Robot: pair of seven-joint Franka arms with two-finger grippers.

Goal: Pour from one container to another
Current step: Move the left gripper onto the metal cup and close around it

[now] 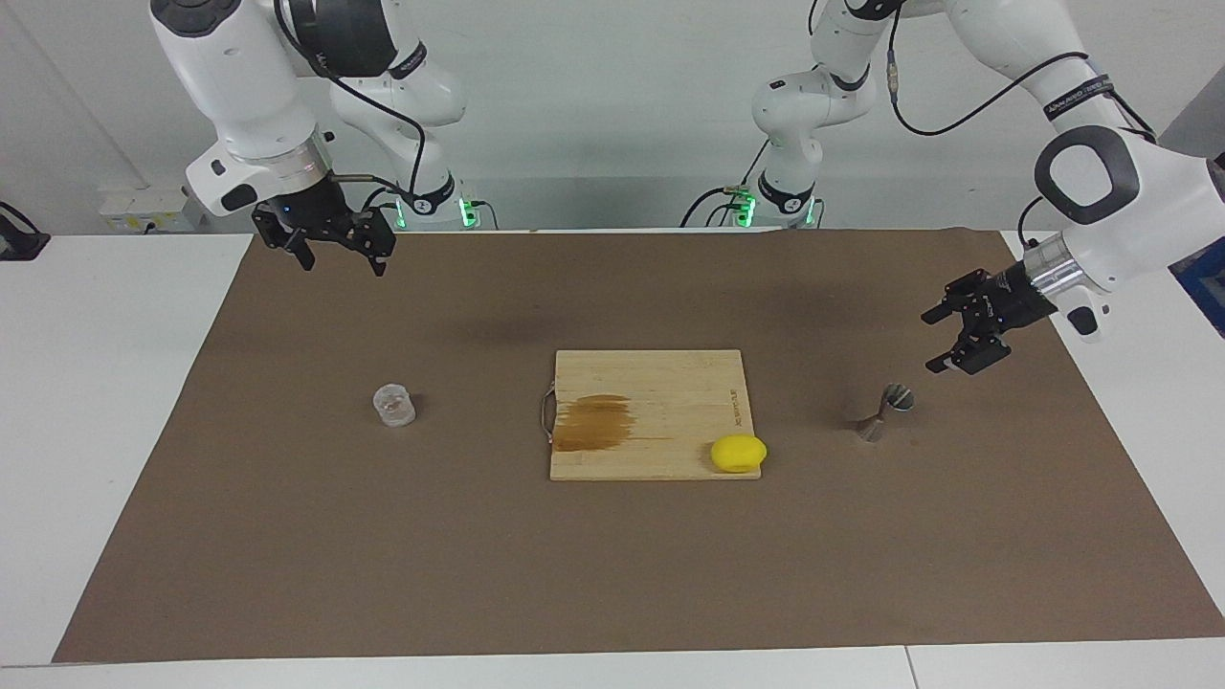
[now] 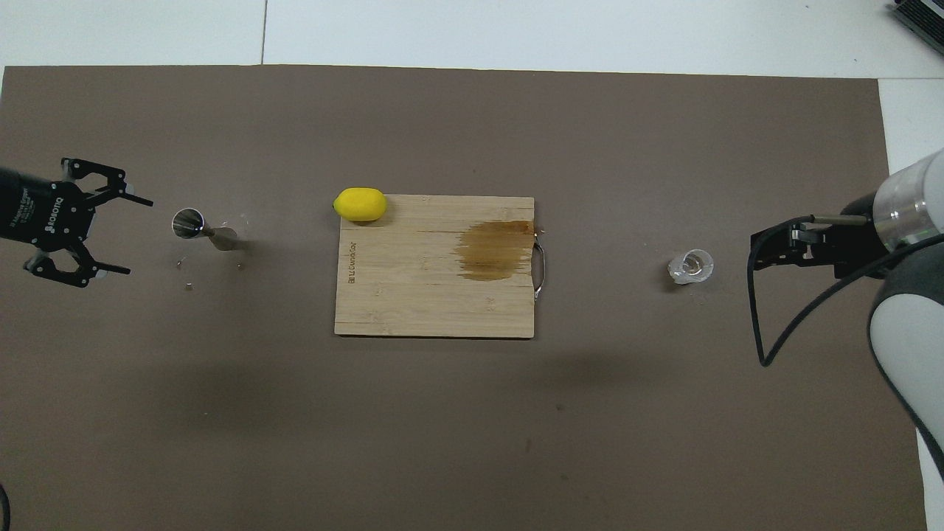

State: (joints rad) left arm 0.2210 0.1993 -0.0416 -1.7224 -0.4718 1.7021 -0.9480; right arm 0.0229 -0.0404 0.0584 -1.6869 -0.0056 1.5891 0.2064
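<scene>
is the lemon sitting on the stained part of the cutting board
No, the lemon sits at a corner of the cutting board, apart from the brown stain.

A cutting board (image 1: 651, 411) with a lemon (image 1: 738, 453) on its corner lies between the tumbler (image 1: 393, 405) and the jigger (image 1: 885, 411).

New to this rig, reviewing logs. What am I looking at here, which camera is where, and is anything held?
Two robot arms at a table covered by a brown mat. One picture faces the robots from across the table; the other looks down from above their end. On the mat: a wooden cutting board carrying a lemon, a glass tumbler and a metal jigger. The left hand, open, hangs beside the jigger, not touching. The right hand, open, waits near its base. Nothing is held.
</scene>
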